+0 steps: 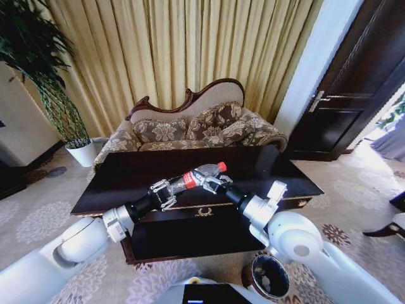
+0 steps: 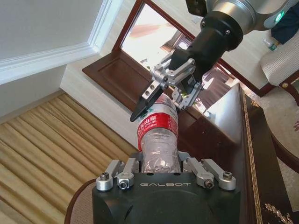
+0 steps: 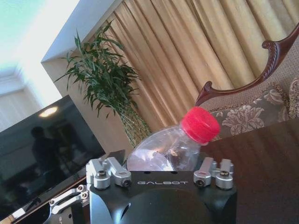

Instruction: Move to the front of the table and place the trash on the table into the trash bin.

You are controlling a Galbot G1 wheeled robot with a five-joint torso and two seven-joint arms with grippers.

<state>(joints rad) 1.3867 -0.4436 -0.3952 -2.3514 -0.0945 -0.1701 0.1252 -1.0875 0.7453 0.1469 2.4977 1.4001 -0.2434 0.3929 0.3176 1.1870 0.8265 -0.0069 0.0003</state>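
**A:** so where's the bottle point(image 1: 197, 176) right now?

**B:** up in the air over the table point(image 1: 266, 166) — both grippers are round it. The left gripper point(image 1: 166, 191) is clamped round the base end, the right gripper point(image 1: 212, 180) is closing on the neck end just below the red cap point(image 3: 200, 123).

**A:** and the bin?

**B:** the trash bin point(image 1: 266, 277) sits on the carpet by the robot's right side, in front of the table, black liner showing — something pale is lying inside it.
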